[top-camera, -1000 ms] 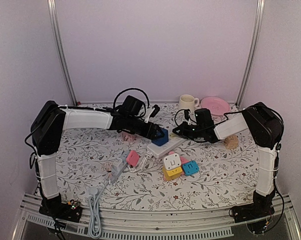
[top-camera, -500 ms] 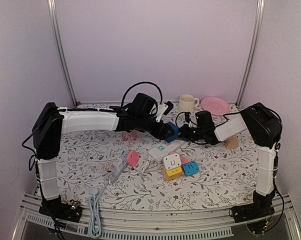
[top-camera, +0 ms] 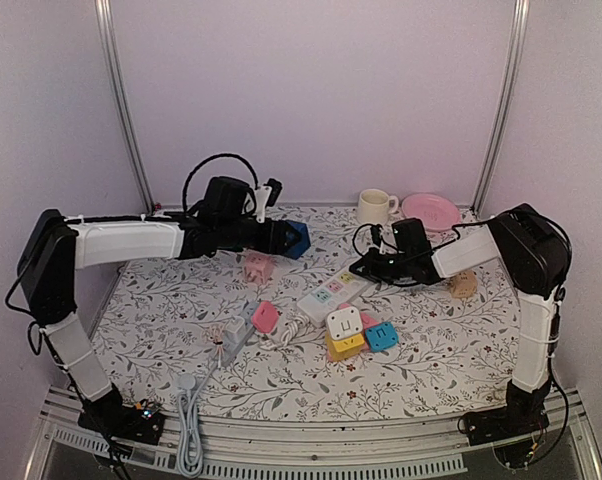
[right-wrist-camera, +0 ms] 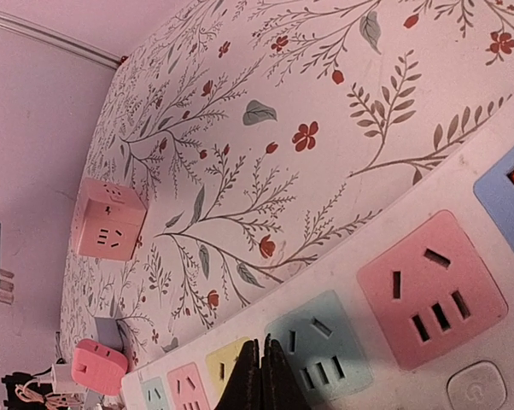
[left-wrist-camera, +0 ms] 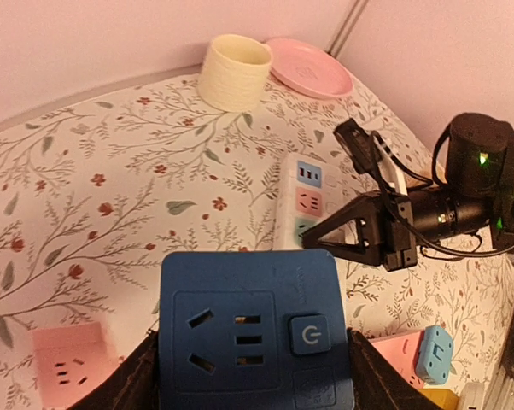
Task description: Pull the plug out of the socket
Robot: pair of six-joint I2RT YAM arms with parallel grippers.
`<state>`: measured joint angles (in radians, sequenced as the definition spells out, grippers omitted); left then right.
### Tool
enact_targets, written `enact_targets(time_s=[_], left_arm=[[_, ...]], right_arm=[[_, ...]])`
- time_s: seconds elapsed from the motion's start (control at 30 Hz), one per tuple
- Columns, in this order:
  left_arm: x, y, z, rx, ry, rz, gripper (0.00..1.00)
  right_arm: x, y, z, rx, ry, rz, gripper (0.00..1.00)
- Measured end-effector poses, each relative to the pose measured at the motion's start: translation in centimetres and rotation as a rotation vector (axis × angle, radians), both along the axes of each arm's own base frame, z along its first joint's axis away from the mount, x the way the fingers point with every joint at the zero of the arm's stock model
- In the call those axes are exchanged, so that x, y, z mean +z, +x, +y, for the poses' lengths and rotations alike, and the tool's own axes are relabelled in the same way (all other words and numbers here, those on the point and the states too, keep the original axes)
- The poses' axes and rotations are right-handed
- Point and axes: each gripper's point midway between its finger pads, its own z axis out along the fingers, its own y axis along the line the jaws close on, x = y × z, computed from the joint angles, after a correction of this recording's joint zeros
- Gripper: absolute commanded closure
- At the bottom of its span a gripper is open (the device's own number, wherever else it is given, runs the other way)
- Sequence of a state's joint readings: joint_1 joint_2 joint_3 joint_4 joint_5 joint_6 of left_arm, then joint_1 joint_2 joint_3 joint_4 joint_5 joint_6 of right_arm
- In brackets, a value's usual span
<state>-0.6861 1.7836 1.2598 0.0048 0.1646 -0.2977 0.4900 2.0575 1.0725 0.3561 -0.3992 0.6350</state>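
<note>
My left gripper (top-camera: 289,240) is shut on a blue cube plug adapter (top-camera: 295,240) and holds it in the air over the back left of the table. In the left wrist view the blue adapter (left-wrist-camera: 247,329) fills the space between the fingers (left-wrist-camera: 120,384). The white power strip (top-camera: 333,289) with coloured sockets lies on the table at the middle, with no blue adapter on it. My right gripper (top-camera: 361,268) is shut, with its tips pressed on the strip's far end. In the right wrist view the closed fingertips (right-wrist-camera: 261,376) rest on the strip (right-wrist-camera: 385,316).
A pink cube adapter (top-camera: 258,267) sits under the left arm. A pink plug (top-camera: 266,316), a white-yellow cube (top-camera: 345,330) and a blue cube (top-camera: 381,335) lie near the strip. A grey power strip (top-camera: 231,338) with cable runs forward. A cream mug (top-camera: 375,206) and pink plate (top-camera: 431,210) stand at the back.
My left gripper lifted the blue adapter off the white strip and carried it up and to the left. The right gripper stayed on the strip's end.
</note>
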Motion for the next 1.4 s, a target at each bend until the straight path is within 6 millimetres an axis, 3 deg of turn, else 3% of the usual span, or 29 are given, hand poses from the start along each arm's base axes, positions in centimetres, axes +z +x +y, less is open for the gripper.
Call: enact_targets(time_s=[0.17,0.27,0.43,0.57,0.8,1.07,1.27,1.4], left_arm=[[1.9,1.1,7.2,0.201,-0.081,0.004,1.0],[1.3,1.4,11.6,0.312,-0.113,0.025,1.0],[-3.2,1.0,17.4,0.441,-0.146,0.133,1.0],[-6.9,-0.1,20.5,0.509,-0.174,0.239,0.99],[-9.1,-0.9,21.5,0.511,-0.255,0.317,0.84],[-11.1,-1.3,21.8,0.509,-0.274,0.364,0.68],[-11.7,-1.4,21.9,0.508,-0.28,0.37,0.37],[-11.8,-1.5,22.1,0.517,-0.279,0.363,0.16]], right_arm=[[0.4,-0.2,-0.3,0.011,-0.049,0.023,0.93],[0.8,-0.2,-0.8,0.008,-0.096,0.035,0.9],[1.7,-0.5,-1.8,-0.006,-0.188,0.034,0.83],[3.6,-1.2,-2.0,-0.009,-0.238,0.0,0.75],[7.2,-2.7,-1.3,-0.003,-0.286,-0.074,0.68],[9.0,-3.9,-1.2,-0.004,-0.332,-0.111,0.63],[9.8,-5.0,-0.8,0.004,-0.358,-0.13,0.55],[10.2,-6.1,-0.2,0.021,-0.381,-0.141,0.41]])
